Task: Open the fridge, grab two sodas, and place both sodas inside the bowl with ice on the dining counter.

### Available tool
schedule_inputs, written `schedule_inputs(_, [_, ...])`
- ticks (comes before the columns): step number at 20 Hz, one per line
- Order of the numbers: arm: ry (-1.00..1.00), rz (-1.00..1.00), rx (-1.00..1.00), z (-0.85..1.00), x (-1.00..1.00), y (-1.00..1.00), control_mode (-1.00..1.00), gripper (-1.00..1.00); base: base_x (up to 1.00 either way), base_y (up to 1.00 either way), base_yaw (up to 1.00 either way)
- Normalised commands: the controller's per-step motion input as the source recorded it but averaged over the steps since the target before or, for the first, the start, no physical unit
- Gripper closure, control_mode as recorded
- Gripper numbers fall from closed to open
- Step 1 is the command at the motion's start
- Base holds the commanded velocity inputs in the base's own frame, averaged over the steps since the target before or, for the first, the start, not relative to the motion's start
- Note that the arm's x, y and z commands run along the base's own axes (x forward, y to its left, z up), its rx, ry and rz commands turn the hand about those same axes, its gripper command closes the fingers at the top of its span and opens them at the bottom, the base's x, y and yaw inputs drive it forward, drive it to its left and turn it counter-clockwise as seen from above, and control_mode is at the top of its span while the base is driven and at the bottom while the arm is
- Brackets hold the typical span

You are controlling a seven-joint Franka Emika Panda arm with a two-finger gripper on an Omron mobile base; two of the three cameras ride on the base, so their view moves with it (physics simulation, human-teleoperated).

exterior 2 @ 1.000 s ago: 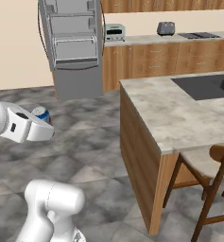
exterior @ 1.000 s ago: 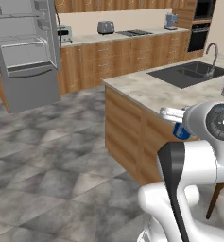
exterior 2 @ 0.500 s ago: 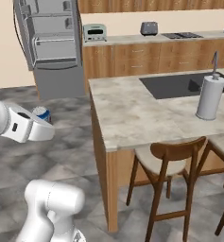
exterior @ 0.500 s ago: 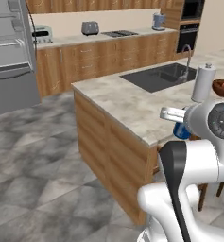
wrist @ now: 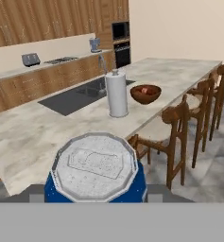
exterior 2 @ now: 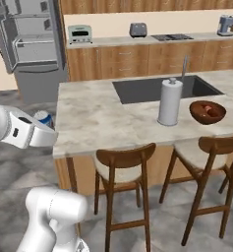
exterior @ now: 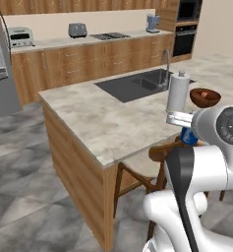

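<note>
My gripper (wrist: 95,193) is shut on a blue soda can (wrist: 94,166), whose silver top sits low in the hand view. From the base views the can (exterior 2: 43,118) peeks out beside the white hand (exterior 2: 45,130), short of the dining counter (exterior 2: 98,115). On that counter the reddish-brown bowl (exterior 2: 207,111) sits to the right of a paper towel roll (exterior 2: 169,102). In the left base view the can (exterior: 189,137) hangs below the bowl (exterior: 205,97). The grey fridge (exterior 2: 34,44) stands with its doors open at the back left.
A dark sink (exterior 2: 162,88) with a tap is set into the dining counter. Wooden stools (exterior 2: 123,182) stand along its near side, under the overhang. A wall counter (exterior 2: 152,42) with a toaster and oven runs along the back.
Both base views have swung from the fridge to the dining counter, so the base has driven. The bowl and stools have come into view. The can stays in the gripper.
</note>
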Motion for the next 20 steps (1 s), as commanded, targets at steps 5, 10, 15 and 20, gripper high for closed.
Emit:
schedule_inputs(5, [0.00,0.00,0.00,0.00,0.00,0.00,1.00,1.00,0.00,-1.00,0.01])
schedule_inputs(10, [0.00,0.00,0.00,0.00,0.00,0.00,1.00,1.00,0.05,-1.00,0.01])
schedule_inputs(15, [0.00,0.00,0.00,0.00,0.00,0.00,1.00,1.00,0.24,-1.00,0.05])
schedule_inputs(20, [0.00,0.00,0.00,0.00,0.00,0.00,1.00,1.00,0.59,-1.00,0.13])
